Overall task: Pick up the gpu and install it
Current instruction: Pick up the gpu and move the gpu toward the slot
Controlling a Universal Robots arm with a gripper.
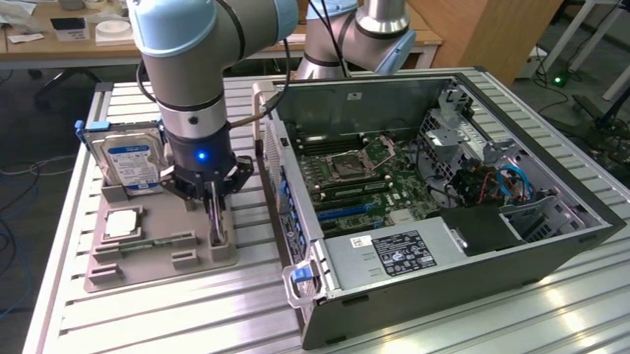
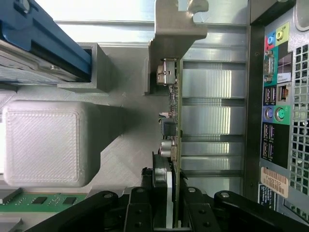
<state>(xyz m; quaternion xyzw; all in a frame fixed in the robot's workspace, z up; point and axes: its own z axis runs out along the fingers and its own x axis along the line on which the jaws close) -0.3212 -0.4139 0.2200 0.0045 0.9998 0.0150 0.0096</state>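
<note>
The gpu (image 1: 215, 223) stands on edge in a slot of the grey holder tray (image 1: 158, 271), at the tray's side nearest the computer case. My gripper (image 1: 211, 198) points straight down over it, its black fingers closed on either side of the card. In the wrist view the gpu (image 2: 175, 116) shows edge-on: a thin green board with a silver bracket (image 2: 176, 34) at its far end. There my gripper (image 2: 169, 200) clamps the board near its cooler block. Whether the card has left its slot I cannot tell.
The open computer case (image 1: 551, 243) lies at the exterior view's right, motherboard (image 1: 364, 177) facing up; its rear port panel (image 2: 277, 96) runs close beside the card. The tray also holds a hard drive (image 1: 133, 164), a processor (image 1: 121, 223) and a memory stick (image 1: 147, 243).
</note>
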